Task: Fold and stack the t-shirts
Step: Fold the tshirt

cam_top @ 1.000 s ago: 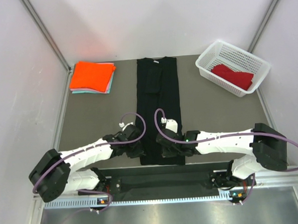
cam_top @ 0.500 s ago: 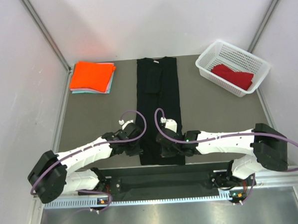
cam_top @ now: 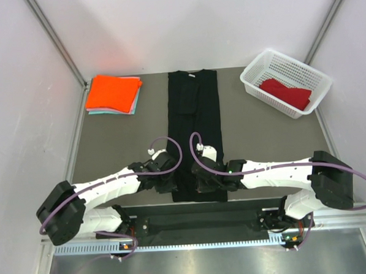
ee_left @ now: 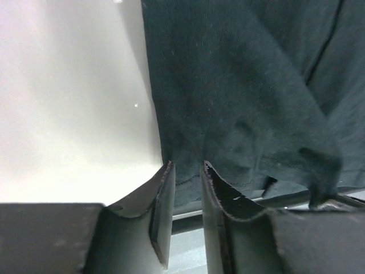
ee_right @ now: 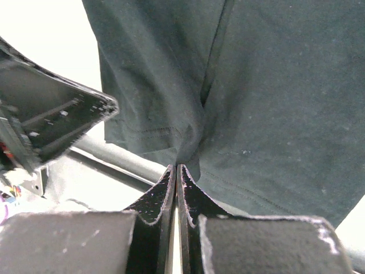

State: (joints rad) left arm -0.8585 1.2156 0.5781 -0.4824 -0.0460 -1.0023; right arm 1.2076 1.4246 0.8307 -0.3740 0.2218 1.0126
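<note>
Top: black t-shirt (cam_top: pixel 194 112) lies as a long strip mid-table, so it looks like the end-to-end fold step. Left wrist: left gripper (ee_left: pixel 187 166) slightly parted, hem at its tips, unclamped. Right wrist: right gripper (ee_right: pixel 177 168) closed, pinching hem. Next – left clamps, both carry hem collarward.

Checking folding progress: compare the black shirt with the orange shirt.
The black shirt lies as a long strip mid-table; the orange shirt is a folded square far left. The orange shirt tops a teal shirt; the black shirt lies on the table. Both are plain.

Long tee (cam_top: pixel 194 121) between stacked tees (cam_top: pixel 112 93) and basket (cam_top: pixel 288 63)
</note>
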